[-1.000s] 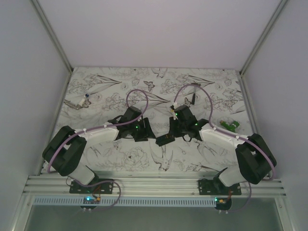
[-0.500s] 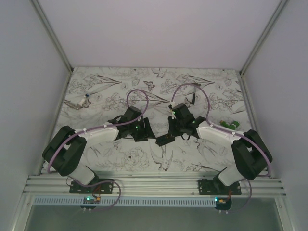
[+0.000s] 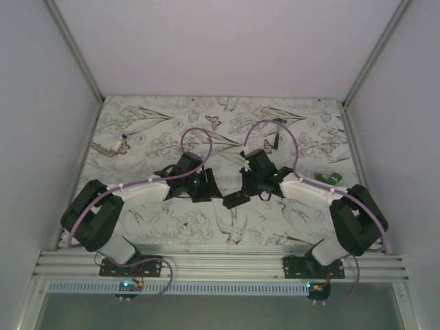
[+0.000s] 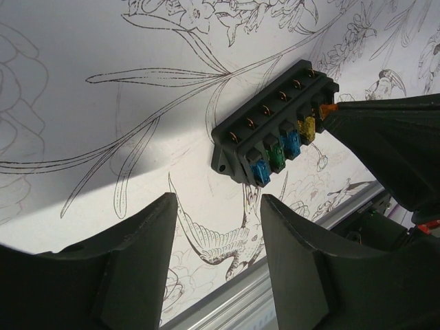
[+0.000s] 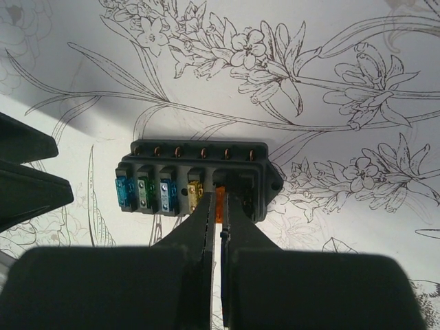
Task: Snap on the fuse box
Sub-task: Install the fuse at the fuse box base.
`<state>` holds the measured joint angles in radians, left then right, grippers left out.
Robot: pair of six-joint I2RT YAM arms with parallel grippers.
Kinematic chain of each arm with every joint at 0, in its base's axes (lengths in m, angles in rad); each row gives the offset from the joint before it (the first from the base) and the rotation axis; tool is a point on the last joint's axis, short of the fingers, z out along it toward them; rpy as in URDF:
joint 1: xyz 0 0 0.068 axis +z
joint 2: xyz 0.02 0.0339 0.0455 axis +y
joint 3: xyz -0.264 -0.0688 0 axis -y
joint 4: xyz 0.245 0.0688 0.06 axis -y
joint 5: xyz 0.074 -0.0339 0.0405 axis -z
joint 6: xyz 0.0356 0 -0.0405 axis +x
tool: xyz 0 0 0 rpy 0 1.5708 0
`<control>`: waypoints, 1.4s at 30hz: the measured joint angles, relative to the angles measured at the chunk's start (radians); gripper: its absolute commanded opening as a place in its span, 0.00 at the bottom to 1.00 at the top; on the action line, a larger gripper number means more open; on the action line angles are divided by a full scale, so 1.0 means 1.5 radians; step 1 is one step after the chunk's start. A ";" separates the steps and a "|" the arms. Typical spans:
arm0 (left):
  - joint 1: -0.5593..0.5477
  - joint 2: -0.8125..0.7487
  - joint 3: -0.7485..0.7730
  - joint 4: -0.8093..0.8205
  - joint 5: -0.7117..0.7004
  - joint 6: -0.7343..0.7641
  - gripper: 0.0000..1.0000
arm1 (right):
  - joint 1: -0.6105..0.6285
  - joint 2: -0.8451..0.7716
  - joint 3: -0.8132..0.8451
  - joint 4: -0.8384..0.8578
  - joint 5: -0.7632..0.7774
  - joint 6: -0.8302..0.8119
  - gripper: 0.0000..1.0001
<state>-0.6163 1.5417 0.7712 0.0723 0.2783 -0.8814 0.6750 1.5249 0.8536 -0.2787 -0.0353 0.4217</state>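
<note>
1. While the right gripper (image 5: pixel 220 210) is pinched together on the orange fuse (image 5: pixel 220 198), the fuse box (image 5: pixel 199 165) lies flat on the table (image 5: pixel 357 75) directly ahead of its fingertips, so the step in hand looks like pressing that fuse into the fifth slot; how deep it already sits I cannot tell
2. To do it well, keep the fuse square to the slot and push straight along the fingers, since a tilt could jam the blades or skid the loose box
3. Four seated fuses (image 5: pixel 157 194) stand just left of the fingertips, the yellow one nearly touching the left finger, so there is little room that way; the slot just right of the tips looks empty
4. The left gripper (image 4: pixel 218 206) hangs with jaws apart and holds nothing; the box lies beyond its fingers, untouched, and it could brace the box's end if it slides
5. Beyond the box's far edge the right wrist view shows only printed surface, so there is room ahead; the rail (image 4: pixel 230 306) runs well clear of the left gripper's fingers
</note>
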 measured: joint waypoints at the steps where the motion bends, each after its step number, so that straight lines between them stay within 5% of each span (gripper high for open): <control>1: 0.000 0.000 0.000 0.000 0.000 0.000 0.55 | 0.002 -0.001 0.000 0.000 0.003 -0.002 0.00; 13: 0.000 0.000 0.000 0.000 0.000 -0.006 0.65 | 0.033 -0.104 -0.078 0.085 0.061 -0.013 0.00; 32: -0.006 0.003 0.005 -0.002 0.000 -0.007 0.89 | 0.037 -0.097 -0.138 0.204 0.070 -0.012 0.00; 42: -0.010 0.008 0.023 0.002 -0.008 0.128 0.99 | 0.037 -0.091 -0.138 0.203 0.069 -0.012 0.00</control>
<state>-0.6319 1.5539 0.8051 0.0746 0.2661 -0.6899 0.7307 1.3880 0.6468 0.0257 0.0689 0.4042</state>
